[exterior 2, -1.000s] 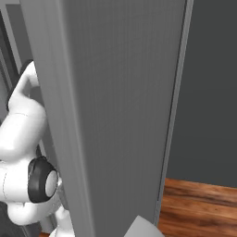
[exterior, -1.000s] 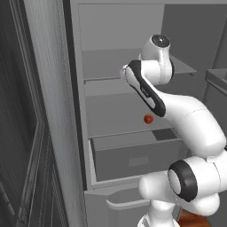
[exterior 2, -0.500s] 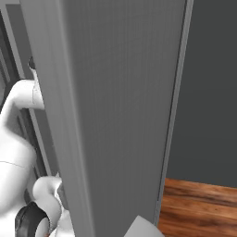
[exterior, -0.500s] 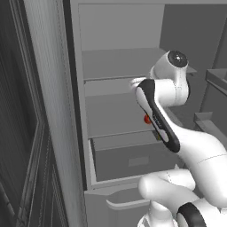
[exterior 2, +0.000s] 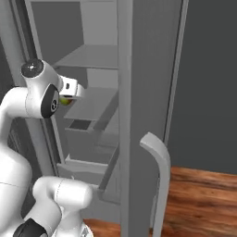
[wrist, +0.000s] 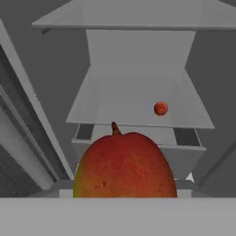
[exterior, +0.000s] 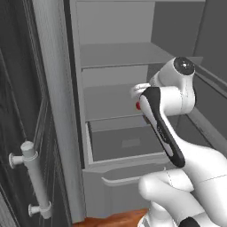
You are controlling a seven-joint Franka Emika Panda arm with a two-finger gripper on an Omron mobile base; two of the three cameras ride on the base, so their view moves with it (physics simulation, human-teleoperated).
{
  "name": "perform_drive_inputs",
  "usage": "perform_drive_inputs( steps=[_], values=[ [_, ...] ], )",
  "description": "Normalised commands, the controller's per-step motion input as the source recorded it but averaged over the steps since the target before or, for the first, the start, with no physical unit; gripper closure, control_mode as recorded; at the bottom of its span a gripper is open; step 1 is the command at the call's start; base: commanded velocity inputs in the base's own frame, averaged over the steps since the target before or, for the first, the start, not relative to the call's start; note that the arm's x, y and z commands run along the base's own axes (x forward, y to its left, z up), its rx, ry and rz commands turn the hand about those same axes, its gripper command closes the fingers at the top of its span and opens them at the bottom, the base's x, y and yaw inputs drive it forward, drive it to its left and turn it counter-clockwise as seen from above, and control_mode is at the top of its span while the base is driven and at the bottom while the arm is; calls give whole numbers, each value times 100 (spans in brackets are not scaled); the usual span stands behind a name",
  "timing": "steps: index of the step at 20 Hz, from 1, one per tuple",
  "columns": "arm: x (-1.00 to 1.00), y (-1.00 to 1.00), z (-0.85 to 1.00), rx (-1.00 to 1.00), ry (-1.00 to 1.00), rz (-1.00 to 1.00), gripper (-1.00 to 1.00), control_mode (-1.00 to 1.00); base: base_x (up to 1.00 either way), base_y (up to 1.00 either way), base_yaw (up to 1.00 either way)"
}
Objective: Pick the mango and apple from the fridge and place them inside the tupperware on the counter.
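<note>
Mango (wrist: 124, 166): held in the closed claw (wrist: 124, 196) just outside the fridge (exterior: 115, 57), not yet carried to the tupperware; apple (wrist: 160, 108): left well beyond the claw on a fridge shelf, unpicked.

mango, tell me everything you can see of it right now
The mango sits large at the bottom of the hand view: an oval fruit, mostly orange-red with a yellow-green edge at its lower left, smooth, faintly speckled skin and a short dark stem pointing up. It is right at the gripper, in front of the open fridge rather than on a shelf, so it looks held, though the fingers are hidden. In the right base view a yellow-green sliver peeks out beside the hand. The apple lies apart, on a shelf behind.
</note>
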Motion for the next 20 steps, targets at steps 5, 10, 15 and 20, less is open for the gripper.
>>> perform_drive_inputs(
  steps=[5,10,15,20],
  values=[
    [0,0,0,0,0,0,100,100,-100,0,0],
    [0,0,0,0,0,0,100,100,-100,0,0],
    [0,0,0,0,0,0,100,100,-100,0,0],
    [0,0,0,0,0,0,100,100,-95,0,1]
  ],
)
